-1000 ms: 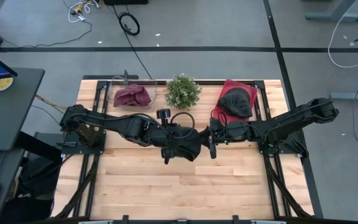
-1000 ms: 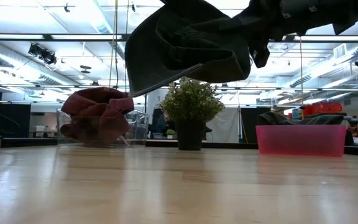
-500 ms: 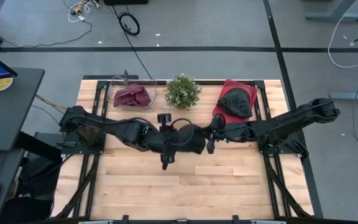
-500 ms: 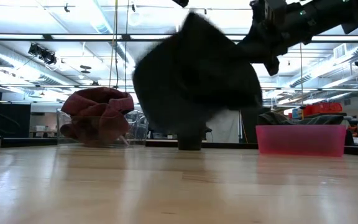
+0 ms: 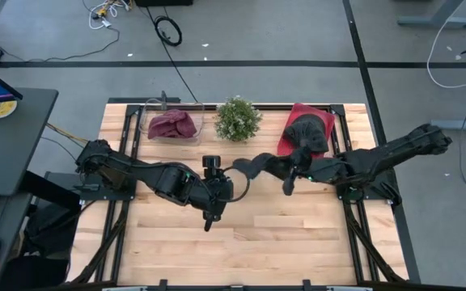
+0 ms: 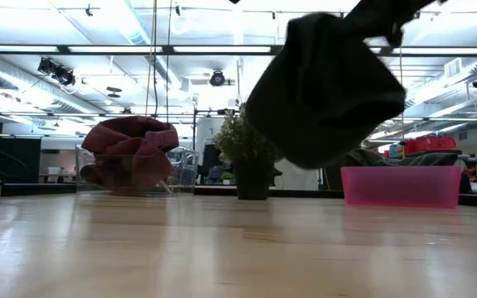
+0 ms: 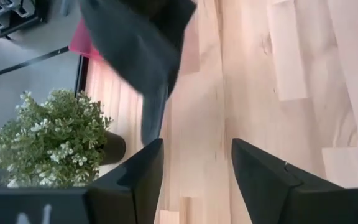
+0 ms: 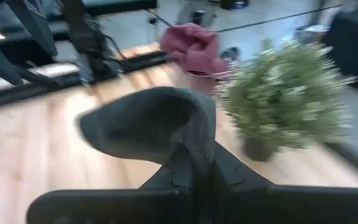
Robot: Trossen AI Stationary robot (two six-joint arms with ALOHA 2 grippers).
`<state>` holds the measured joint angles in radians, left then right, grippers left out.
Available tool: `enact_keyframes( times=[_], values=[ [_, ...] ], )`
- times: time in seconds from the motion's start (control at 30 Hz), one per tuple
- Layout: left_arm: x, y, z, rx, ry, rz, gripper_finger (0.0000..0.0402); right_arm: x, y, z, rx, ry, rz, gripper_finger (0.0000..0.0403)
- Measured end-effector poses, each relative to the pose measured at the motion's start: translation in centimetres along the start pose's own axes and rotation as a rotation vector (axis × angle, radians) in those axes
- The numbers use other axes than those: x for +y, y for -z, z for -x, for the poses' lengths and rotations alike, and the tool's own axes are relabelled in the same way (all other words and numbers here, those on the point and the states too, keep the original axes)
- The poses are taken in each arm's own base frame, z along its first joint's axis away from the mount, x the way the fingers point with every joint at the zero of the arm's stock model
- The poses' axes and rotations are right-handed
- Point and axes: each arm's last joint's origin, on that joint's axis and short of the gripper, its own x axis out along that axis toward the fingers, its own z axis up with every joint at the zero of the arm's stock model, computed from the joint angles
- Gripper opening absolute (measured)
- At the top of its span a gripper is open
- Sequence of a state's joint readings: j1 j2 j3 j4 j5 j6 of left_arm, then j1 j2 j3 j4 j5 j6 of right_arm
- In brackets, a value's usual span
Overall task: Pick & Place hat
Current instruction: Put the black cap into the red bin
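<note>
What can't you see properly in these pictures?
- Low view: the right tool holding the dark hat is cut off by the top edge.
- Low view: the dark hat hides part of the plant.
- High view: what is inside the red bin under the other hat is covered.

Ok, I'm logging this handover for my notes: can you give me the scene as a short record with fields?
carried item: dark hat, hanging above the table
holder: right gripper, shut on the hat
left gripper: open, empty, over mid-table
red bin: far right of the table, holds another dark hat
clear bin: far left, holds a maroon hat
plant: between the bins
</note>
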<state>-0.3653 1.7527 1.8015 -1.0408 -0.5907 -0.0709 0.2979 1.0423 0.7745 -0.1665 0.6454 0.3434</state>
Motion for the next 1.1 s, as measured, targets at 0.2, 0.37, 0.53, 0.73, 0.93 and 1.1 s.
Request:
enact_keyframes(
  times=[0.2,0.37,0.53,0.73,0.93,1.1],
  values=[
    [0.1,0.3,0.0,0.029,-0.004,0.004,0.0194,0.0,-3.5,3.6,0.037,0.209,0.149,0.0016],
    [0.0,0.3,0.0,0.028,-0.003,0.006,0.0194,-1.3,-6.1,5.5,0.042,0.354,0.231,0.0016],
    [0.0,0.3,0.0,0.032,0.018,0.03,0.0194,-3.3,-8.0,6.3,0.061,0.501,0.263,0.0016],
    [0.0,0.3,0.0,0.034,0.027,0.056,0.0194,-6.3,-8.6,5.7,0.136,0.682,0.284,0.0016],
    [-0.1,0.5,0.0,0.054,0.058,0.074,0.0194,-9.5,-8.8,5.1,0.241,0.849,0.301,0.0016],
    [-0.3,0.6,0.1,0.057,0.071,0.077,0.0194,-11.7,-9.1,4.8,0.312,0.946,0.301,0.0016]
  ],
)
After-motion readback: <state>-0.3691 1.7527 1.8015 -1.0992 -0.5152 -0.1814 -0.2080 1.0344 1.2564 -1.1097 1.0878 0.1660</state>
